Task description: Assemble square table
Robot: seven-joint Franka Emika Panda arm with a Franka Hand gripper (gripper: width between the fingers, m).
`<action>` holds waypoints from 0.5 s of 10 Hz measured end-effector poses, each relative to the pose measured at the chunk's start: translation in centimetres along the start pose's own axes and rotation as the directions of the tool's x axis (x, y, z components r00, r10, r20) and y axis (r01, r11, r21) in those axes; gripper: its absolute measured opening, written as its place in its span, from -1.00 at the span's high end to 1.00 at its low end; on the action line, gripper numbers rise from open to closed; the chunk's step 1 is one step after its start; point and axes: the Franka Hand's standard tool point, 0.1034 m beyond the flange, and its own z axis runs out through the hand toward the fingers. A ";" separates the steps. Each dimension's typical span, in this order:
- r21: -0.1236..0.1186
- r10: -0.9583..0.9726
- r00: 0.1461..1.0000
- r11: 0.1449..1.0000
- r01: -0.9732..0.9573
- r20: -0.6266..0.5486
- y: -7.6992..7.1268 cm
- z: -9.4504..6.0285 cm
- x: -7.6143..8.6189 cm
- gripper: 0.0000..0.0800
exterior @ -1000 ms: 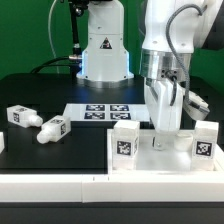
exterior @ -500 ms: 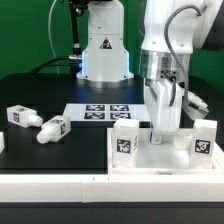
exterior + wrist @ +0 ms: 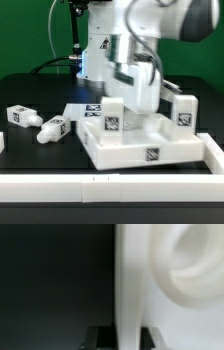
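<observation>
Backdrop: green wall (image 3: 20,30) behind a black tabletop (image 3: 40,165), with a white robot base (image 3: 100,50) at the back.
Exterior view, arm (image 3: 150,20): bent low over the middle of the scene, its lower end down at the far side of the slab; the fingertips are hidden there.
Square table slab (image 3: 115,148): white, raised rim, turned so one side roughly faces the camera, with a tag on its near wall. It sits right of centre in the exterior view, close behind the border bar. Whether it lies flat on the tabletop cannot be told.
Upright legs (image 3: 111,116): two tagged white legs stand on the slab, one at its corner on the exterior view's left, one at its corner on the exterior view's right.
Loose legs (image 3: 20,116): two more lie on their sides on the tabletop at the exterior view's left, near each other and well apart from the slab.
Marker board (image 3: 85,108): flat on the tabletop, partly hidden behind the slab.
Border bar (image 3: 100,186): long low white bar along the front edge.
Wrist view, end effector (image 3: 125,336): pressed together on a thin white wall of the slab; dark fingers (image 3: 100,335) show on either side of it.
Round socket (image 3: 195,263): blurred, just beside the pinched wall.
</observation>
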 end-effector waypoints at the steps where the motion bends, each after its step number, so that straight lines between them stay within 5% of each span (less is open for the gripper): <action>1: -0.005 -0.031 0.999 0.999 0.032 0.013 0.2 0.3 -0.2 0.87; 5: -0.015 -0.370 0.927 0.928 0.371 0.060 0.1 0.3 0.7 0.87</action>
